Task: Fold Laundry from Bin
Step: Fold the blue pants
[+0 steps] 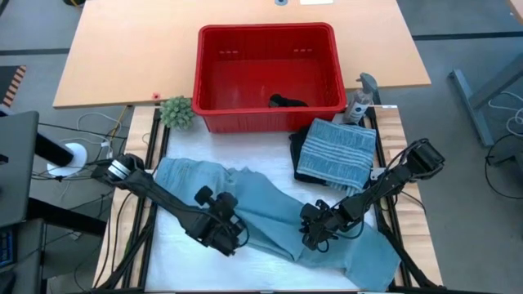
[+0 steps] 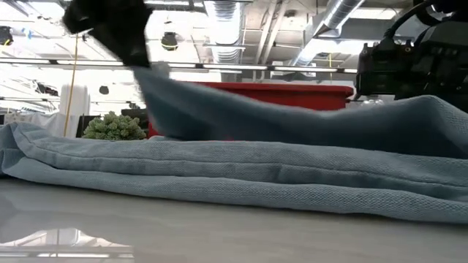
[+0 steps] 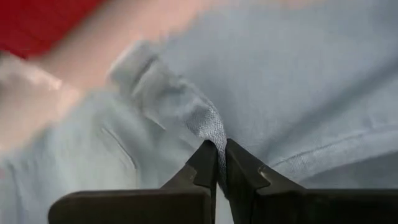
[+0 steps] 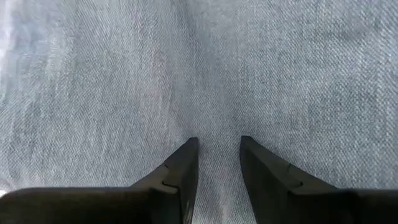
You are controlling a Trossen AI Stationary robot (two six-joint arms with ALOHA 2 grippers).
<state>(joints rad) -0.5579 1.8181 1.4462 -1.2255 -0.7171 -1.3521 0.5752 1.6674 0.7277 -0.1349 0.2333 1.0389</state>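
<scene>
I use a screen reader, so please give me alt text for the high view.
Two dark arms work a light blue denim garment spread on the table; the left gripper pinches it. Behind sit a red bin and a folded striped cloth.

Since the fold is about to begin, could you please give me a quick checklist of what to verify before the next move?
1. Left pincer shut on a fold of the light blue denim garment: ok.
2. Right pincer gripping the denim: not ok; its fingers stand apart against the cloth.
3. Denim spread flat: not ok; it lies bunched, with one part lifted.
4. Striped cloth folded and clear of the denim: ok, on a dark garment.
5. Red bin emptied: not ok; a dark piece remains inside.
6. Small green plant clear of both arms: ok.
</scene>
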